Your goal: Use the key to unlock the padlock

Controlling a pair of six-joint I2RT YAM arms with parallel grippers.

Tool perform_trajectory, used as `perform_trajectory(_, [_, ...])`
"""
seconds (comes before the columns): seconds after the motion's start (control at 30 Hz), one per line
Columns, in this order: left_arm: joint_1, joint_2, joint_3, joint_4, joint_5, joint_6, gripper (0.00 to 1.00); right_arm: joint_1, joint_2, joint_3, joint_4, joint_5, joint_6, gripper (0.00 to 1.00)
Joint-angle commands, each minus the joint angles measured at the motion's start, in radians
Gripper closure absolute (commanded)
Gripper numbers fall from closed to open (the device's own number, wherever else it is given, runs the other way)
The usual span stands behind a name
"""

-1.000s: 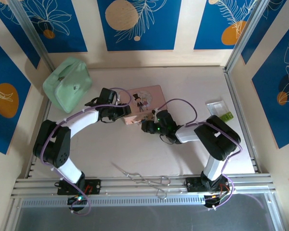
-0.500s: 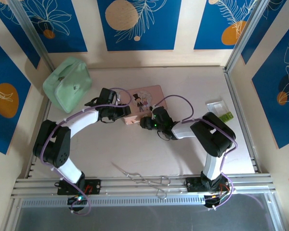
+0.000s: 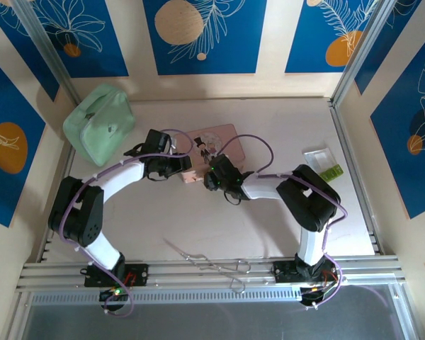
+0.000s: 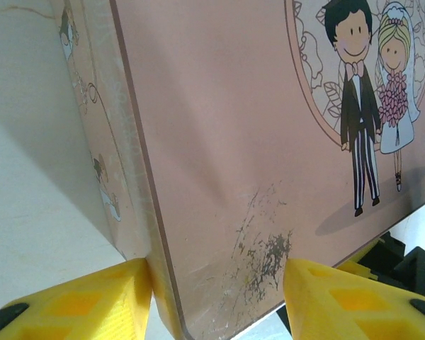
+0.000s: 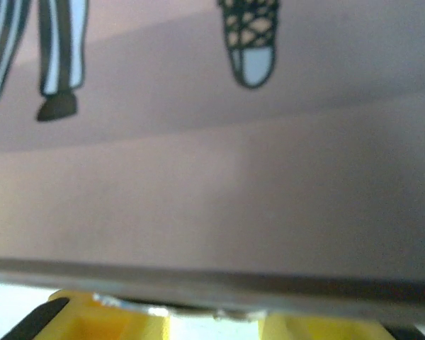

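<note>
The pink picture box (image 3: 216, 139) lies mid-table. My left gripper (image 3: 183, 170) is at its near left corner. In the left wrist view that gripper (image 4: 216, 287) has the box corner (image 4: 219, 177) between its yellow fingers (image 4: 78, 304), both pressed against it. My right gripper (image 3: 211, 178) sits at the box's near edge. The right wrist view is blurred: the box lid (image 5: 219, 191) is very close above the right gripper (image 5: 212, 324). A thin silvery strip (image 5: 156, 309) lies under the lid's edge, and I cannot tell if it is the key. The padlock is hidden.
A mint green pouch (image 3: 99, 122) lies at the back left. Long metal forceps (image 3: 212, 263) lie near the front rail. A small white tray (image 3: 320, 160) with a green item sits at the right. Blue-patterned walls close in three sides.
The right arm has swung left and forward, bringing its gripper up against the box's near edge, and its jaws have narrowed. The left arm has stayed in place on the corner.
</note>
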Motion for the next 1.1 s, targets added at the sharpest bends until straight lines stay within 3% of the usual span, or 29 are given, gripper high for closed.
perform_trajectory(0.0, [0.007,-0.023,0.005,-0.008,0.034,0.017,0.48,0.023,0.038,0.082,-0.216,0.09,0.068,0.71])
perform_trajectory(0.33, [0.011,-0.018,0.001,-0.005,0.039,0.023,0.49,0.052,0.084,0.23,-0.493,0.164,0.162,0.71])
perform_trajectory(0.67, [0.013,-0.023,-0.003,-0.003,0.051,0.024,0.49,0.046,0.144,0.365,-0.648,0.105,0.303,0.71])
perform_trajectory(0.87, [0.022,-0.031,-0.008,-0.006,0.057,0.029,0.49,0.048,0.134,0.351,-0.617,0.079,0.261,0.64])
perform_trajectory(1.07, [0.03,-0.035,-0.005,-0.012,0.064,0.036,0.49,0.056,0.021,0.225,-0.439,0.072,0.096,0.43])
